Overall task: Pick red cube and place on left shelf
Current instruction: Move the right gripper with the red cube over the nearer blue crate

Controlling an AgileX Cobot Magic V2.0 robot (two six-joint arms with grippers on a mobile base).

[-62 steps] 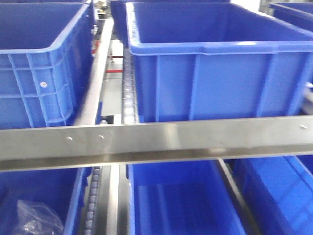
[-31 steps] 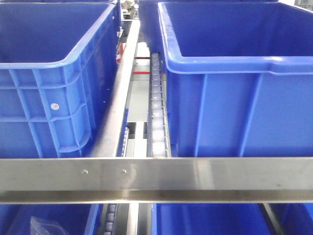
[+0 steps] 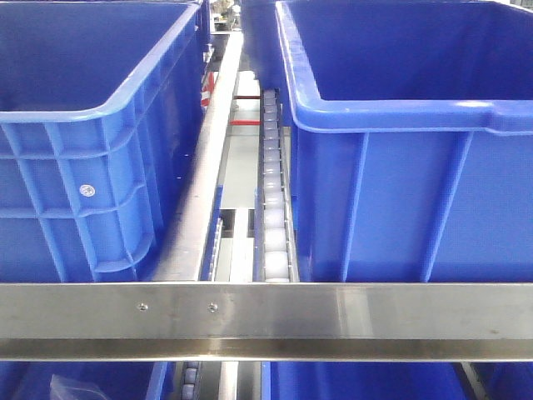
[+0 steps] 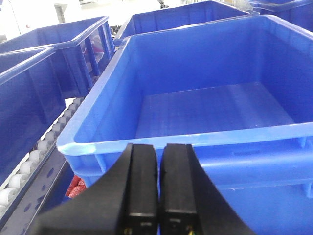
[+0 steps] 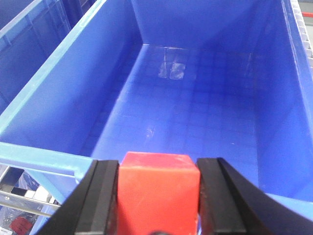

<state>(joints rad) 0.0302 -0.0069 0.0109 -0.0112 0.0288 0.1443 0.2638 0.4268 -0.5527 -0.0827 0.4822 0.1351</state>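
You face the left shelf [image 3: 266,321], a stainless steel rack whose brushed front rail crosses the front view from edge to edge, with two small screws left of its middle. Behind the rail, a white roller track [image 3: 275,208] and a flat steel divider run away from you between two large blue plastic crates: the left crate [image 3: 92,167] with ribbed walls, the right crate [image 3: 400,192] with plainer ones. More blue crates sit on the tier below the rail, and a crumpled clear plastic bag [image 3: 71,387] shows at the lower left corner. Little of the room appears, only a bright pale background past the far crates in the left wrist view.

The small red cube [image 5: 159,181] is pinched between the black fingers of your right gripper [image 5: 159,196], held above the near rim of a deep blue crate [image 5: 195,107] whose bare gridded floor opens beyond it. Being a cube, it shows no long axis; its faces sit square to the finger pads, one flat face turned up toward the wrist camera.

Your left gripper [image 4: 160,186] is pressed together on nothing, just short of the near rim of another blue crate [image 4: 215,112].
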